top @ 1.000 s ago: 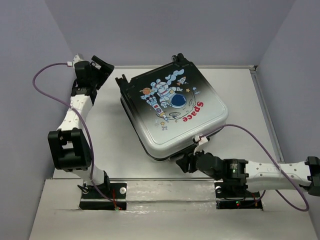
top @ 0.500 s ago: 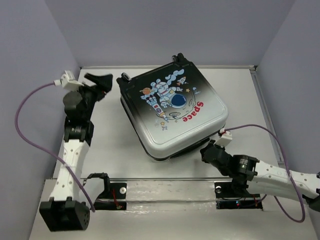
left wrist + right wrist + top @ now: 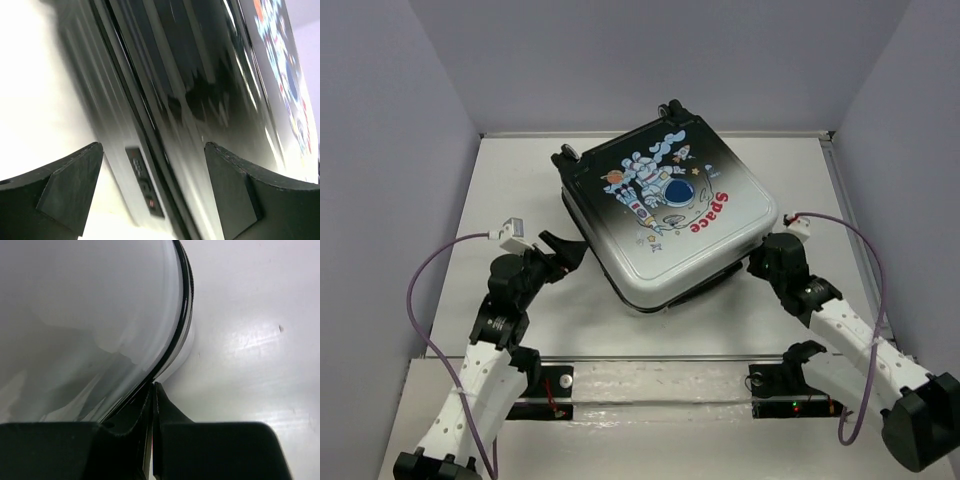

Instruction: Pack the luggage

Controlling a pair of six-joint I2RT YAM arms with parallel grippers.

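The luggage (image 3: pixel 665 205) lies flat and closed in the middle of the table, astronaut print and red "Space" facing up. My left gripper (image 3: pixel 567 255) is open at its near-left side. In the left wrist view my left gripper (image 3: pixel 152 192) straddles, without touching, the blurred side wall and seam of the luggage (image 3: pixel 200 100), with a small dark lock panel (image 3: pixel 145 190) between the fingers. My right gripper (image 3: pixel 758 264) is shut at the near-right corner. In the right wrist view my right gripper (image 3: pixel 152 388) touches the black seam of the white shell (image 3: pixel 90 315).
The white table (image 3: pixel 520 190) is walled by grey panels at the back and both sides. The suitcase wheels (image 3: pixel 672 108) point to the back wall. Purple cables loop from both wrists. Bare table (image 3: pixel 250 340) lies right of the right gripper.
My left arm swung from the back-left corner down to the suitcase's near-left side. My right gripper moved from the front edge to the near-right corner. The suitcase turned slightly.
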